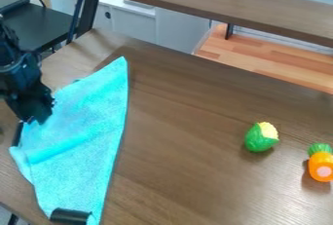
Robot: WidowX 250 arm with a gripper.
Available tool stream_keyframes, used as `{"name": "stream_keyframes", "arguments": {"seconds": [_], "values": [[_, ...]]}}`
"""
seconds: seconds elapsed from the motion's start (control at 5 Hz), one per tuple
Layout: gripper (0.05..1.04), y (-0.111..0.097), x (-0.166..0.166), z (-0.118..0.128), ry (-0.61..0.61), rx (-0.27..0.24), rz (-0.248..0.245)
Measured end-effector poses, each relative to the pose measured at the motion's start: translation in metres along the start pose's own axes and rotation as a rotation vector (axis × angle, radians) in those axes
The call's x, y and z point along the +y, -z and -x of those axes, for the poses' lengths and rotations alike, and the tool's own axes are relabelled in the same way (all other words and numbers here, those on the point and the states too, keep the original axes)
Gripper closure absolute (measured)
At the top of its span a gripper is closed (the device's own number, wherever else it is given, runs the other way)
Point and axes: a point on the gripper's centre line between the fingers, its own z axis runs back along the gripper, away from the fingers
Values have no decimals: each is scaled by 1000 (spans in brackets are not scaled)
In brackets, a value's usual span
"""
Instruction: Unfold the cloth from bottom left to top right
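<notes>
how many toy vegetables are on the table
2: the toy corn, right of the cloth, and the orange toy carrot at the picture's right edge. Any under the cloth would be hidden.

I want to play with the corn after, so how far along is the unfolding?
Not much looks done: the cloth lies in a long triangle, probably folded. The gripper is at its left side; I can't tell whether it holds any. Opening the cloth toward the top right seems left to do.
</notes>
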Motion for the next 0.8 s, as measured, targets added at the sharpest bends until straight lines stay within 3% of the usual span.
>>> {"name": "stream_keyframes", "arguments": {"seconds": [0.4, 0.6, 0.8], "values": [[677, 6, 3, 0, -5, 4, -15], [903, 9, 3, 0, -6, 6, -22], [1017, 9, 5, -2, -10, 1, -38]]}}
